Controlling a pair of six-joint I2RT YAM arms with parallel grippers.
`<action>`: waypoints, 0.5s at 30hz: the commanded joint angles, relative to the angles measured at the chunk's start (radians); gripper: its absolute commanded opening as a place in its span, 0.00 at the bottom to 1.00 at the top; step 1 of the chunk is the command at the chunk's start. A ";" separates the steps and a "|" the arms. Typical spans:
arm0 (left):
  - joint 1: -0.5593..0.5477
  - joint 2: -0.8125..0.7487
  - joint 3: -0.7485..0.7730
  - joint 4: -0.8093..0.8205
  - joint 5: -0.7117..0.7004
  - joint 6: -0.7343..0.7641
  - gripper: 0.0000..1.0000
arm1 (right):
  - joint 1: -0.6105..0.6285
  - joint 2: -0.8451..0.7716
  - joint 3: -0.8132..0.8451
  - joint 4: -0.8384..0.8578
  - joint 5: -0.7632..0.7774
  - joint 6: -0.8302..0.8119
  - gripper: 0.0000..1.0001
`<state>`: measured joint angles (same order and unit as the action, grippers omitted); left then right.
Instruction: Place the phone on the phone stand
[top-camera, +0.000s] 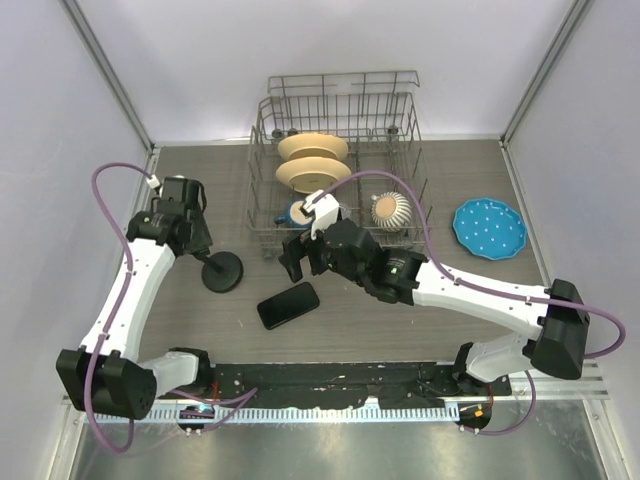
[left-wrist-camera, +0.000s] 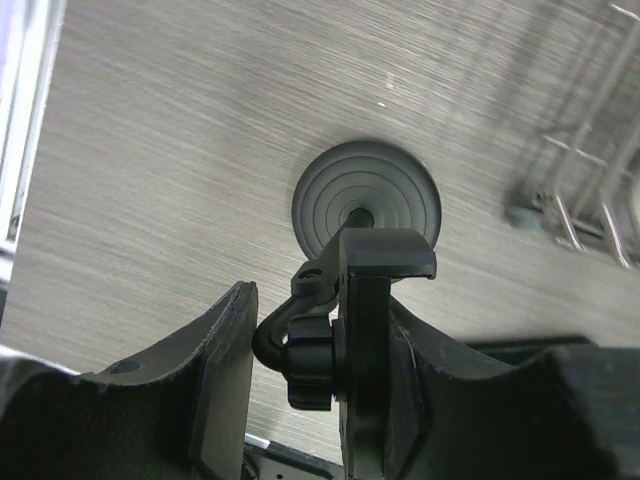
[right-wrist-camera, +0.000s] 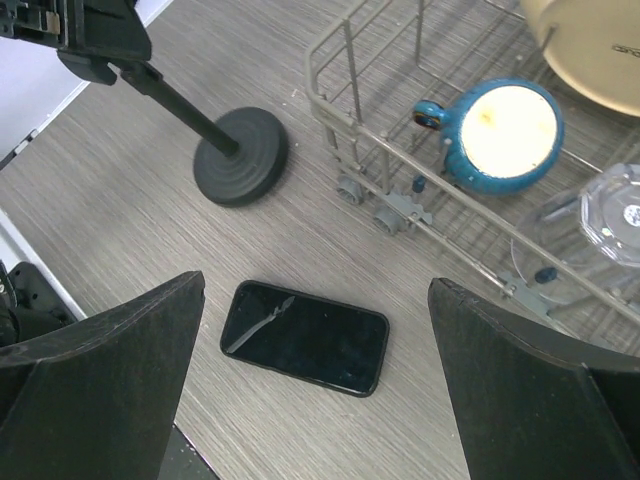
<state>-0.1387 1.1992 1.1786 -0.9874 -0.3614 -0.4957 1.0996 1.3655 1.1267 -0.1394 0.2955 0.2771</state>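
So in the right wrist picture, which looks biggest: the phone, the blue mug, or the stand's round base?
1. The phone and the blue mug: about alike, too close to rank.
2. The stand's round base: smallest.

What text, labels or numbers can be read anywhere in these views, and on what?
None can be read.
On the cream plate: small dark print at the frame edge, cut off and too small.
On the clear glass item: a round mark, blurred.
On the phone: dark screen, no text.
On the phone stand: no marking visible.

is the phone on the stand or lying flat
Lying flat on the table; the phone sits apart from the phone stand.
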 joint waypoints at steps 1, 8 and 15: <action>0.002 -0.043 -0.002 0.113 0.180 0.172 0.19 | 0.000 0.017 0.024 0.089 -0.070 -0.039 1.00; -0.010 -0.018 0.047 0.032 0.162 0.298 0.78 | -0.001 0.059 0.035 0.107 -0.154 -0.111 1.00; -0.024 -0.215 0.030 0.101 0.211 0.234 1.00 | -0.030 0.076 0.039 0.135 -0.283 -0.151 1.00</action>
<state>-0.1631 1.1358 1.1778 -0.9573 -0.1917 -0.2501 1.0912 1.4445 1.1275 -0.0814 0.1143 0.1680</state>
